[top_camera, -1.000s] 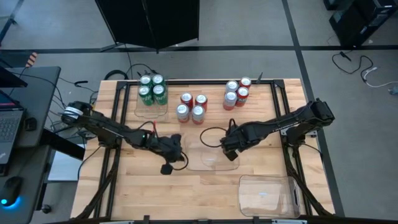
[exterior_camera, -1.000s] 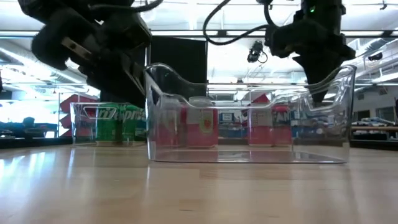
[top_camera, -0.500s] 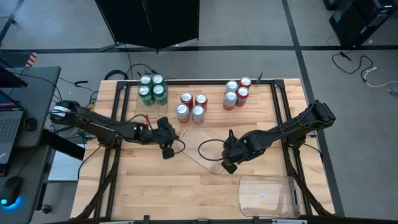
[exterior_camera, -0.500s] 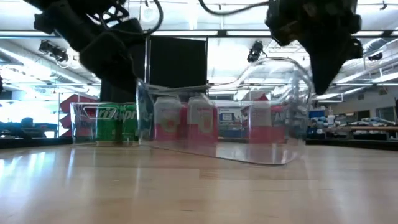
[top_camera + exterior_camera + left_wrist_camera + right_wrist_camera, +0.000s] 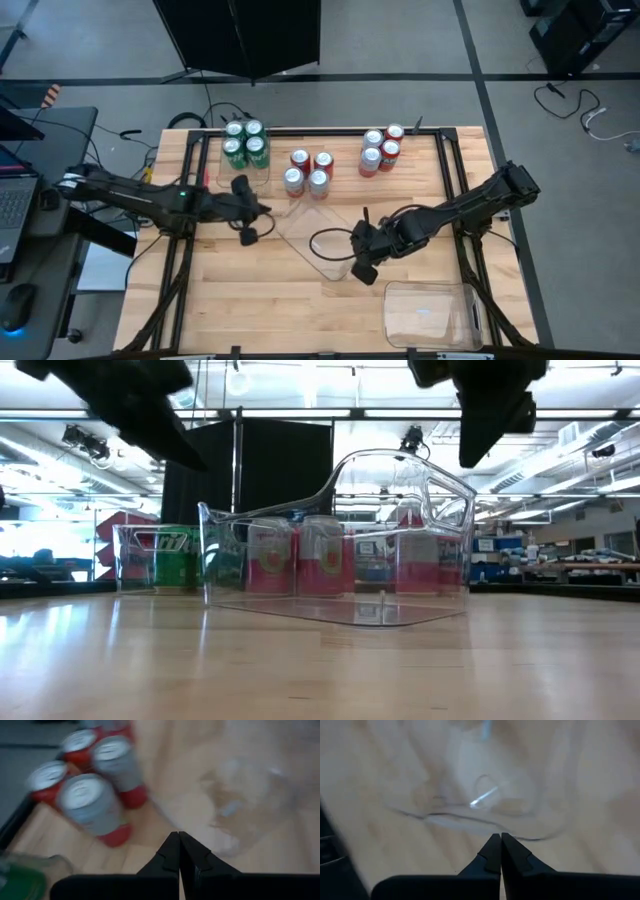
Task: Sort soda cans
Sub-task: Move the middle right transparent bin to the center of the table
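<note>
A clear plastic tray [image 5: 312, 236] lies diagonally at the table's middle, resting on its bottom [image 5: 330, 610]. My right gripper [image 5: 353, 244] is shut and hovers at the tray's near right corner, pointing steeply down [image 5: 500, 837]. My left gripper [image 5: 262, 206] is shut and raised to the left of the tray, holding nothing [image 5: 179, 836]. Green soda cans [image 5: 245, 145] stand in a clear tray at the far left. Two mixed clusters of red and silver cans [image 5: 308, 170] [image 5: 379, 150] stand on the table at the far side. My right gripper's shut fingers stand just over the tray's rim [image 5: 520, 836] at its near right corner. I cannot tell whether they touch it. My left gripper touches nothing.
Another clear tray [image 5: 430, 315] sits at the near right corner of the table. Black frame rails [image 5: 452, 170] run along the table's sides. Bare wood shows along the near left [image 5: 240, 300].
My left gripper has drawn back toward the table's left edge and risen, away from the middle tray. My right gripper has gone toward the near left and turned. The middle tray has turned about on the table and now lies diagonally, shifted somewhat leftward.
</note>
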